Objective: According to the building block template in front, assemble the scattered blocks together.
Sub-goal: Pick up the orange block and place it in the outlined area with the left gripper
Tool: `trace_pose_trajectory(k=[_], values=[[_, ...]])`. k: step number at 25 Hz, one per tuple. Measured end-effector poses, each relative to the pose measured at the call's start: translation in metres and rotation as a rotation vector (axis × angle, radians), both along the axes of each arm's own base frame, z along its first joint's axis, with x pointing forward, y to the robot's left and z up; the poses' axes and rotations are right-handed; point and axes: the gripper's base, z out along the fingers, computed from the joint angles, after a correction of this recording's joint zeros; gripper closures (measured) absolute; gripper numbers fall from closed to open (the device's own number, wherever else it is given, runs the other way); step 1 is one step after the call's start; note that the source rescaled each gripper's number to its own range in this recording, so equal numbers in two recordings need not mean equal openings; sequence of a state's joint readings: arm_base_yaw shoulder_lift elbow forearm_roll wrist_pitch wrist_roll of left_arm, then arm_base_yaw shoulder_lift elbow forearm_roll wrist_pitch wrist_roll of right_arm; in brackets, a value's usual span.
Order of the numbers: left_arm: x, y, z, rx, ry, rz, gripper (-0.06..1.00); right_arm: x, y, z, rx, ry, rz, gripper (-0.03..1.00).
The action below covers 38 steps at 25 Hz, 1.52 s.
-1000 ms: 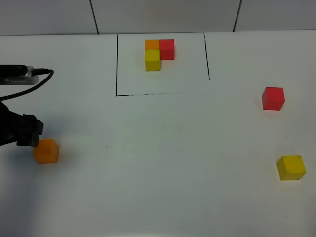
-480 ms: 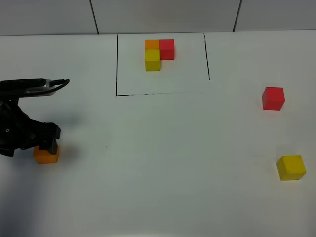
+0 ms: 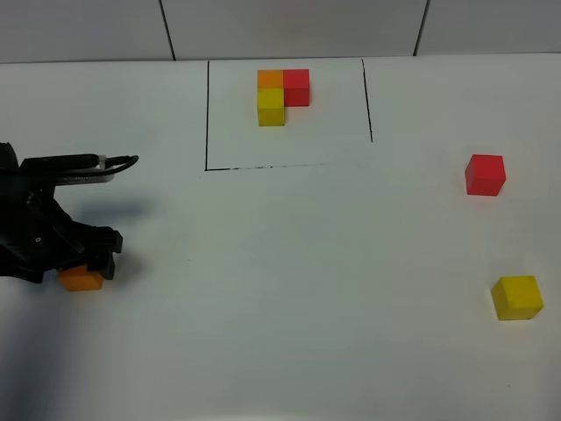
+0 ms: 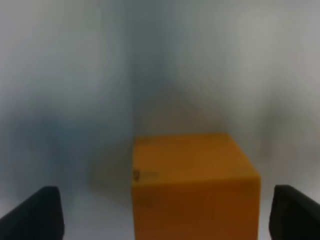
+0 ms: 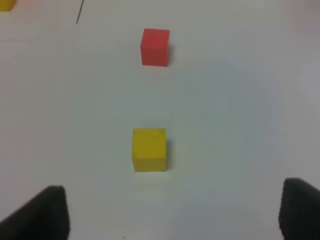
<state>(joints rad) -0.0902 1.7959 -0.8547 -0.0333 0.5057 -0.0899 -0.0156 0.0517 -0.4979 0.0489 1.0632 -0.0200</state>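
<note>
We see the left gripper (image 3: 77, 260) low over the white table (image 3: 289, 263), at the left side, with its jaws spread around the orange cube (image 3: 81, 281). In the left wrist view a gap shows on each side of this cube, so it is not pinched. The right gripper (image 5: 175, 212) is spread wide too and holds nothing. The red cube (image 3: 485, 174) and the yellow cube (image 3: 516, 297) stand apart at the right side. The template (image 3: 282, 95) of three cubes sits at the far edge, inside a black outline (image 3: 207, 114)
</note>
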Motion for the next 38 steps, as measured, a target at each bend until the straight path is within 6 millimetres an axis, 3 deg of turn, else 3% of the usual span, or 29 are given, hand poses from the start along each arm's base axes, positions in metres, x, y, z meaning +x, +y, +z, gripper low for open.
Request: trace_pose_trajectory(k=[2, 4, 6, 11, 17, 22, 26, 33, 38], values=[[0.002, 0.000, -0.001, -0.002, -0.015, 0.002, 0.28, 0.000, 0.000, 0.000, 0.000, 0.000, 0.000, 0.16], [0.002, 0.000, -0.001, -0.003, -0.017, 0.002, 0.52, 0.000, 0.000, 0.000, 0.000, 0.000, 0.000, 0.16], [0.002, 0.000, -0.001, -0.004, -0.014, 0.005, 0.92, 0.000, 0.000, 0.000, 0.000, 0.000, 0.000, 0.16], [0.001, -0.001, -0.001, -0.008, -0.005, -0.023, 0.94, 0.000, 0.000, 0.000, 0.001, 0.000, 0.000, 0.16], [0.013, -0.020, 0.013, 0.014, -0.011, -0.333, 0.94, 0.000, 0.000, 0.000, 0.001, 0.000, 0.000, 0.16], [0.046, -0.060, 0.044, 0.031, -0.069, -0.633, 0.94, 0.000, 0.000, 0.000, 0.001, 0.000, 0.000, 0.16], [0.076, -0.101, 0.056, 0.036, -0.055, -0.836, 0.94, 0.000, 0.000, 0.000, 0.001, 0.000, 0.000, 0.16], [0.114, -0.184, 0.061, 0.095, -0.057, -1.159, 0.94, 0.000, 0.000, 0.000, 0.001, 0.000, 0.000, 0.16], [0.125, -0.227, 0.051, 0.156, -0.015, -1.363, 0.94, 0.000, 0.000, 0.000, 0.001, 0.000, 0.000, 0.16]])
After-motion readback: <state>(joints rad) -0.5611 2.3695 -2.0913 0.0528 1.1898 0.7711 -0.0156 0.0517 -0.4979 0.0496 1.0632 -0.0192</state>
